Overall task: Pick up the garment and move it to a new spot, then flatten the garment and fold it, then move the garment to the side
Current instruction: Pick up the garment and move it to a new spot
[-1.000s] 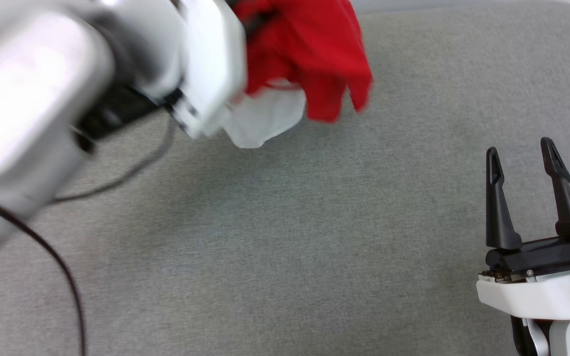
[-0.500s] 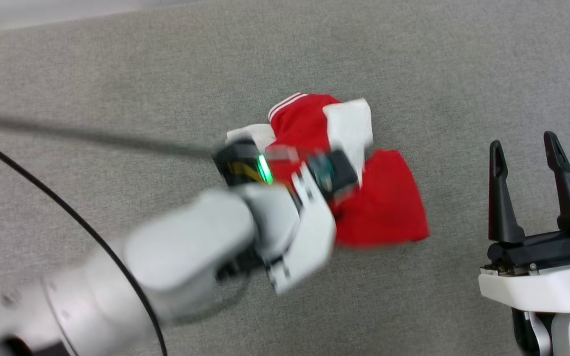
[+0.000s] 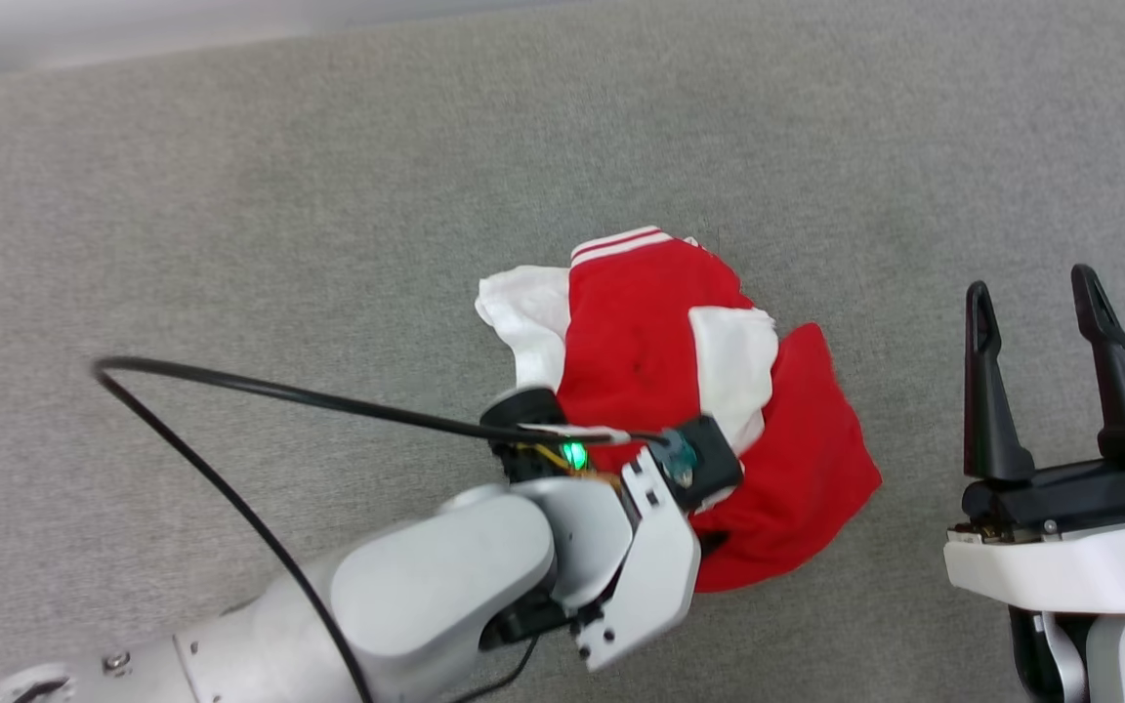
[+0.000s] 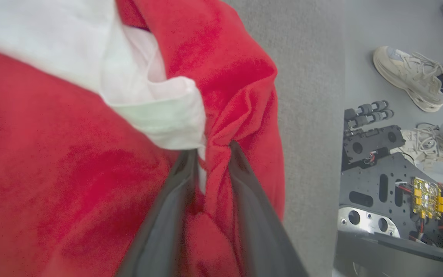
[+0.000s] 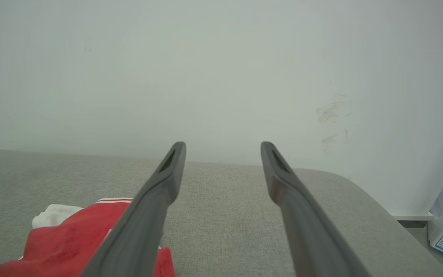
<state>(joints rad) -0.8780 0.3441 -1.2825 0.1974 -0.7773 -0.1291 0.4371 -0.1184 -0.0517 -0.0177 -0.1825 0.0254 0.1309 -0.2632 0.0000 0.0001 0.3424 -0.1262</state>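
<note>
The garment (image 3: 641, 342), red with white sleeves and striped trim, lies crumpled in a heap on the grey table (image 3: 328, 195), right of centre. My left arm reaches down onto its near edge. In the left wrist view my left gripper (image 4: 214, 148) pinches a narrow fold of the garment's (image 4: 71, 173) red cloth between its fingers, beside a white sleeve. My right gripper (image 3: 1036, 293) stands open and empty to the right of the heap, apart from it. The right wrist view shows that gripper (image 5: 223, 148) open above the table, with the garment (image 5: 64, 242) at the lower left.
A black cable (image 3: 230, 488) loops from my left wrist over the table's left half. Past the table edge, the left wrist view shows my dark base (image 4: 379, 173) and a person's pale shoes (image 4: 410, 73) on the floor. A white wall (image 5: 221, 77) rises behind the table.
My left arm swung the garment down from the air onto the table, where it has spread a little. The head camera shifted early on. The right gripper stayed put.
</note>
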